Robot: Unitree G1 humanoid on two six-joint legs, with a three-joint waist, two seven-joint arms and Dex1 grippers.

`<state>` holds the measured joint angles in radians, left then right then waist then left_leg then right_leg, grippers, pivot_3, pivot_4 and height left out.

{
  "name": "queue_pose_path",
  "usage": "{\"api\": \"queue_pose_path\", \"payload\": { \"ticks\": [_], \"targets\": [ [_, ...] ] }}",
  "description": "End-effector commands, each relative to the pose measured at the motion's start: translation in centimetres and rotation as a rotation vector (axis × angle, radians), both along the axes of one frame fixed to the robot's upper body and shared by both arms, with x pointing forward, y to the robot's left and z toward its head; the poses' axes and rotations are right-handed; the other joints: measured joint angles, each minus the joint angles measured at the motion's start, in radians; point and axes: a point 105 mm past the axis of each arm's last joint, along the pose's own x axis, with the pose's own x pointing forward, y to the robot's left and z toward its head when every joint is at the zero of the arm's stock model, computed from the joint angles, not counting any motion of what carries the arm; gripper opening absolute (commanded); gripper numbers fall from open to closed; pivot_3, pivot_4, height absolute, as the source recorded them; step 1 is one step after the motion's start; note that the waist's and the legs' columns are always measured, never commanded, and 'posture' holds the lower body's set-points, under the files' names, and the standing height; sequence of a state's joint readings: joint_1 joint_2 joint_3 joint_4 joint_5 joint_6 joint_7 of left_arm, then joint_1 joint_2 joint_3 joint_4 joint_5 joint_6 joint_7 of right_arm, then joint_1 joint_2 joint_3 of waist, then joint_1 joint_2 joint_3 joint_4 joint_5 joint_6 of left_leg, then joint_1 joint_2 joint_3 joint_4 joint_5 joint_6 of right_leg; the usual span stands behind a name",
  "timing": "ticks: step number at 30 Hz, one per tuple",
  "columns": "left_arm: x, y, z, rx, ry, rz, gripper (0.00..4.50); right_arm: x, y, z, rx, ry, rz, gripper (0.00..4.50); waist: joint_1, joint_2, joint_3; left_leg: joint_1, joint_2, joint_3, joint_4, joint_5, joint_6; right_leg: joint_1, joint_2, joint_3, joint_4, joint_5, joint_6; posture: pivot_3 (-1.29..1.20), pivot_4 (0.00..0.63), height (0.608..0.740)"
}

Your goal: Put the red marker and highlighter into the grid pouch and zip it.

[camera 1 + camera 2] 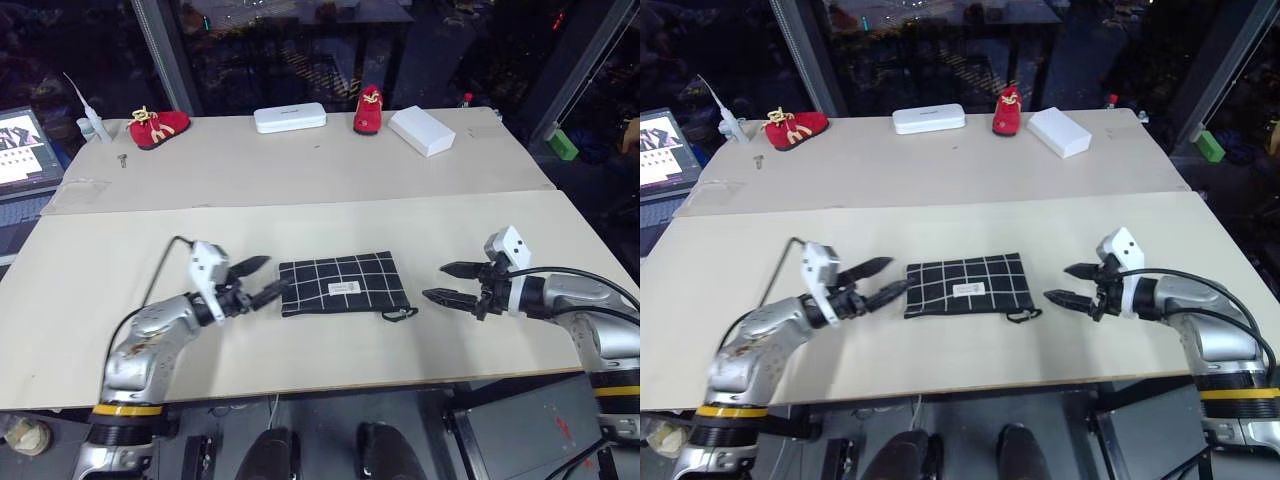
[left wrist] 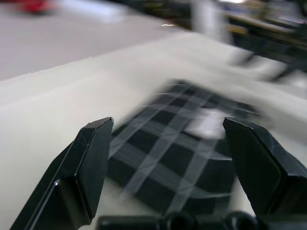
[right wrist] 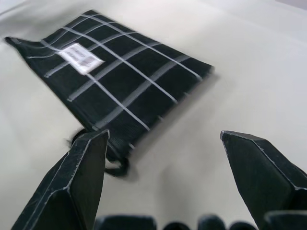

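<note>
Grid pouch (image 1: 342, 284) flat on the table (image 1: 300, 190) between both grippers, left gripper (image 1: 262, 278) spread wide, empty, at its edge, right gripper (image 1: 446, 283) wide, empty, just beyond the zip-pull loop (image 1: 400, 314).

A test room like a lab, big pale table (image 1: 300, 160) with odd things set out, red shoes (image 1: 158, 126), white boxes (image 1: 421, 130), a laptop (image 1: 25, 150) at the side

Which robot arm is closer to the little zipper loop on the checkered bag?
The right gripper, I think. The black zip-pull loop hangs at the grid pouch's right end, facing its open fingers. The left gripper sits at the opposite edge.
</note>
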<state>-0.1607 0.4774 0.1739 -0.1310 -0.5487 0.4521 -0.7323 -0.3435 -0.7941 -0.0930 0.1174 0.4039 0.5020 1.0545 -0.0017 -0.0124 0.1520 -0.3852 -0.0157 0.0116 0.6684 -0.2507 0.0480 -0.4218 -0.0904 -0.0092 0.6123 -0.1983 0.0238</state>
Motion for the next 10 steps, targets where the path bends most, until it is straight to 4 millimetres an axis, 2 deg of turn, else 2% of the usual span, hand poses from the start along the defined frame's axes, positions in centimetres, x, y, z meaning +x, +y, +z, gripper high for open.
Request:
{"api": "queue_pose_path", "payload": {
  "ticks": [1, 5, 10],
  "targets": [
    [-0.9, 4.5, 0.8, -0.021, -0.002, 0.204, 3.94, 1.0, -2.1, 1.1, 0.034, -0.065, -0.103, 4.14, -0.003, 0.000, 0.000, 0.000, 0.000, 0.000, 0.000, 0.000, 0.000, 0.000, 0.000, 0.000, 0.000, 0.000, 0.000, 0.00, 0.150, 0.740],
    [-1.5, 6.8, 0.2, -0.016, 0.013, 0.321, 3.94, 1.3, -2.7, 0.7, 0.072, -0.052, -0.135, 4.14, 0.002, 0.000, 0.000, 0.001, 0.000, 0.000, 0.000, 0.000, 0.000, 0.001, -0.001, 0.000, 0.000, 0.000, 0.000, 0.00, 0.150, 0.740],
    [-1.6, 7.2, -0.4, -0.045, 0.049, 0.358, 3.94, 1.6, -2.5, 0.0, 0.080, -0.031, -0.145, 4.14, 0.011, 0.000, 0.000, 0.001, -0.001, 0.000, 0.000, 0.000, 0.000, 0.001, -0.001, 0.000, -0.001, 0.000, 0.000, 0.00, 0.150, 0.740]
  ]
}}
